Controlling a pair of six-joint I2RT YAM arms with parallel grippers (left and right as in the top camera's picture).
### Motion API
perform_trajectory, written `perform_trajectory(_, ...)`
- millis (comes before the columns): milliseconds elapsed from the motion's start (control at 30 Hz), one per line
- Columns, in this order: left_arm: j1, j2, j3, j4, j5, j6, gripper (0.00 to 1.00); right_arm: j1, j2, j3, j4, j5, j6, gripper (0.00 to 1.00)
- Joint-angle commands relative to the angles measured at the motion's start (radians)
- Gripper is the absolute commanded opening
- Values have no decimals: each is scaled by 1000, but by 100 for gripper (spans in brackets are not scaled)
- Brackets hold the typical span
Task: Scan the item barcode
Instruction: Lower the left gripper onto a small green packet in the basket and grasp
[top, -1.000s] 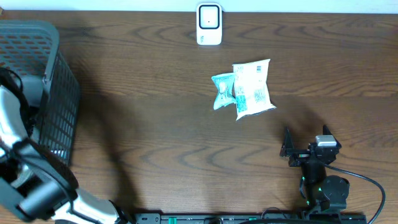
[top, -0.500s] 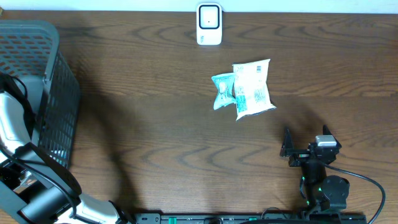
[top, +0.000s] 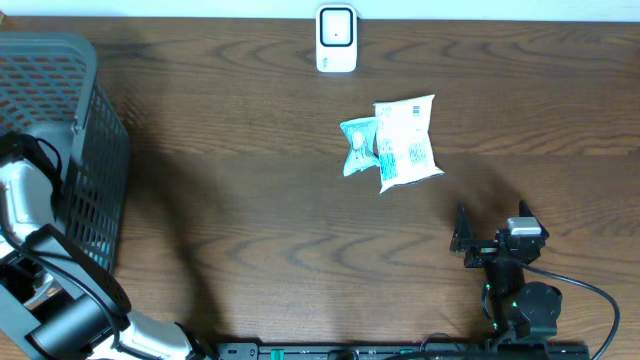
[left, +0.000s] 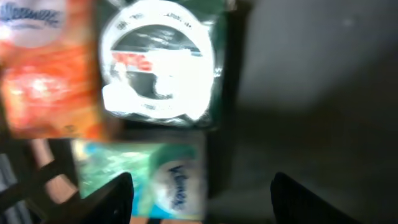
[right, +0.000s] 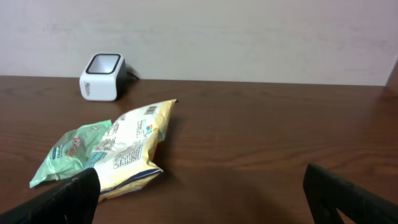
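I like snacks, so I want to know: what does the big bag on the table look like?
The big bag is a pale yellow, crinkly packet with blue-green print and small writing on it. It looks sealed and a little puffy. It lies flat and slightly tilted on the brown wooden table. Its left edge touches a smaller green packet. Nothing else touches it.

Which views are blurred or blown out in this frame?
Left wrist: smeared and soft, glare washing out the white label, right half dark. Right wrist: sharp, even light on scanner and snack bag. Overhead: sharp, soft shadow beside the basket.
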Motion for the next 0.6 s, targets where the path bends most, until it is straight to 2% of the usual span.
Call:
perform_trajectory(0,-3,19,-21,30,38,1,70,8,-5,-2,-4,-2,18,99)
perform_trajectory(567,-3,25,-182,80,37,-60,70,8,-5,-2,-5,-2,18,99)
